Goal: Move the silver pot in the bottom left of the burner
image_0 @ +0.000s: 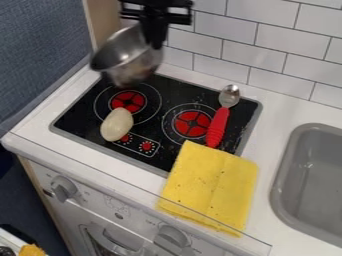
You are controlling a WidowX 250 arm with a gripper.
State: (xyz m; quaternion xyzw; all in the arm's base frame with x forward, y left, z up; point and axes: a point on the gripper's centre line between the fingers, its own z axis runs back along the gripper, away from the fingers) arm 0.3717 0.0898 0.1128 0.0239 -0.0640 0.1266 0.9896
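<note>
Here's the silver pot (127,61), up in the air, and the tool (156,44) has it, closed on the rim! Take the middle of the black two-burner cooktop (81,114) as the clock's centre: the pot hangs at eleven, tilted, its mouth turned up toward ten, its rounded base over the cooktop's back edge. The tool comes down at twelve, dark against the white wall tiles (257,35).

Down on the glass, a smooth white egg-shaped object (117,125) lies at nine, overlapping the lower edge of the left burner (129,101). The right burner (192,123), also marked in red, sits toward three. Just beyond it, a metal spoon (229,96) points its bowl to two, and its red handle (218,127) runs down to the yellow cloth (210,187). That cloth sprawls at five, half on the cooktop, half on the white table (287,112). Out at four, the grey sink (314,182)! And below, on the front panel, grey knobs at eight (64,188) and six (172,236).
</note>
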